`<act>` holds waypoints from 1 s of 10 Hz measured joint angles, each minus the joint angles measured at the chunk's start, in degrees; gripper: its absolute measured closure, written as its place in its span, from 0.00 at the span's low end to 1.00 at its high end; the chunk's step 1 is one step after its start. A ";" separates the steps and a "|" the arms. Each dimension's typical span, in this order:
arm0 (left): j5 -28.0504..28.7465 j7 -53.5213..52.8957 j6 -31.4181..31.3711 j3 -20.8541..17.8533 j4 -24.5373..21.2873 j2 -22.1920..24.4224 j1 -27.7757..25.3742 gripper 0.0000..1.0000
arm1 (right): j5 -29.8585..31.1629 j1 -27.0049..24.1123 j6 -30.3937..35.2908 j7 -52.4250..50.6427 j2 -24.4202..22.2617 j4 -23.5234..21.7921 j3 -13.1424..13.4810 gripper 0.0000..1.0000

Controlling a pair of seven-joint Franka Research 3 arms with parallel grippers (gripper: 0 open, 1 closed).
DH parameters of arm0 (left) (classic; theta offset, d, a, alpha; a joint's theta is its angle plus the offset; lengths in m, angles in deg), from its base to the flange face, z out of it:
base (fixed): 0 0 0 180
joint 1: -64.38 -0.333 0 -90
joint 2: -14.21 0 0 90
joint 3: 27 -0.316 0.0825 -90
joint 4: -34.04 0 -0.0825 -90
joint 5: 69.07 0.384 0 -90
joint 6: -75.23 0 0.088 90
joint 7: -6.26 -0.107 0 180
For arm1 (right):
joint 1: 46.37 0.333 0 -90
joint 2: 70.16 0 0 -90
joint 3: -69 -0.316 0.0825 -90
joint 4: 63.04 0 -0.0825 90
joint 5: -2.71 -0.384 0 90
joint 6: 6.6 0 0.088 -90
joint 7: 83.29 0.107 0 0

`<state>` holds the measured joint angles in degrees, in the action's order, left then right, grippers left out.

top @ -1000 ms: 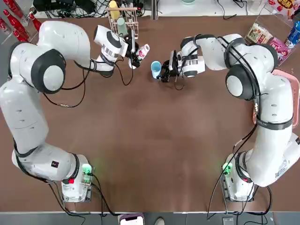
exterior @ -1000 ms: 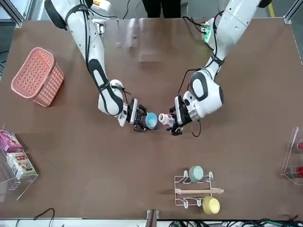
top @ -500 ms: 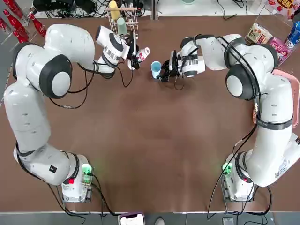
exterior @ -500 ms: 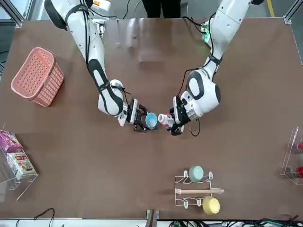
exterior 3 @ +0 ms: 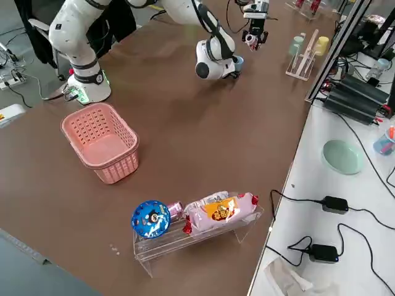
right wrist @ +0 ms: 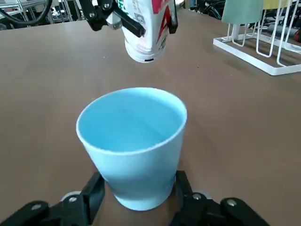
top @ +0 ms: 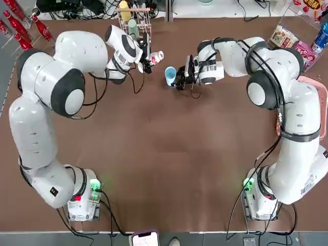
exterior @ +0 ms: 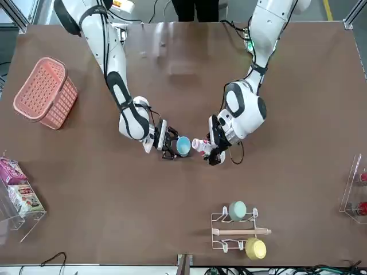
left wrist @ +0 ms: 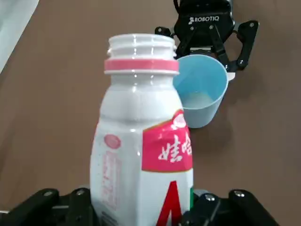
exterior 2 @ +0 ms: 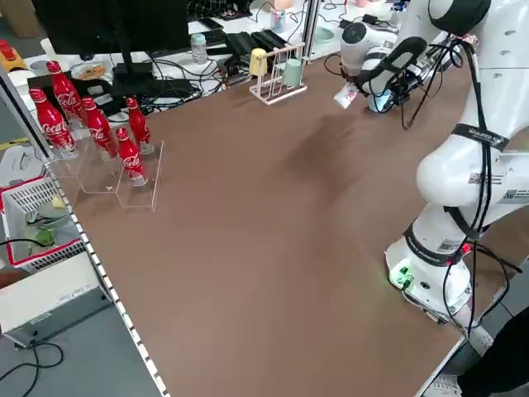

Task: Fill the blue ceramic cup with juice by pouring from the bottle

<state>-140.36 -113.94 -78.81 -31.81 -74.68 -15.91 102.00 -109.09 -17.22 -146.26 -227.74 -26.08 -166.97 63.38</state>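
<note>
From overhead, the left arm curls across the far side of the table, its left gripper [top: 147, 57] clamped on the bottle [top: 156, 57], which is tipped with its open mouth toward the blue ceramic cup [top: 170, 75] but stops short of it. The right arm reaches in from the other side, and the right gripper [top: 179, 78] is closed around the cup, which stands upright on the table [top: 169, 154]. Just behind the left gripper is a wire rack [top: 134, 18] holding a yellow and a pale green cup. In the front view the bottle [exterior: 200, 145] lies nearly level, just beside the cup [exterior: 183, 146], and a pink basket [exterior: 46, 93] sits well apart near the right arm's side. The left side view shows red cola bottles [exterior 2: 95, 126] in a clear stand, far from the work. The right side view shows a clear tray of snack packs [exterior 3: 191, 221] nearer than the basket. At the left wrist, the bottle's uncapped neck points at the cup [left wrist: 201, 89]. At the right wrist, the fingers [right wrist: 186, 190] press the cup's base, the bottle [right wrist: 146, 28] hanging above.
</note>
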 joint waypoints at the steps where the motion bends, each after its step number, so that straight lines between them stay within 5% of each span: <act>1: 0.00 0.00 0.00 -0.49 -0.01 0.00 0.58 0.58 | -0.02 0.00 0.00 0.00 0.00 0.00 0.00 0.33; 10: 1.13 0.00 0.00 -12.21 0.06 -0.02 12.57 0.58 | -0.25 0.00 0.00 0.00 0.02 -0.05 0.03 0.33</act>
<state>-139.24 -113.93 -78.81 -44.02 -74.62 -15.93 114.57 -109.34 -17.23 -146.26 -227.73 -26.07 -167.02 63.41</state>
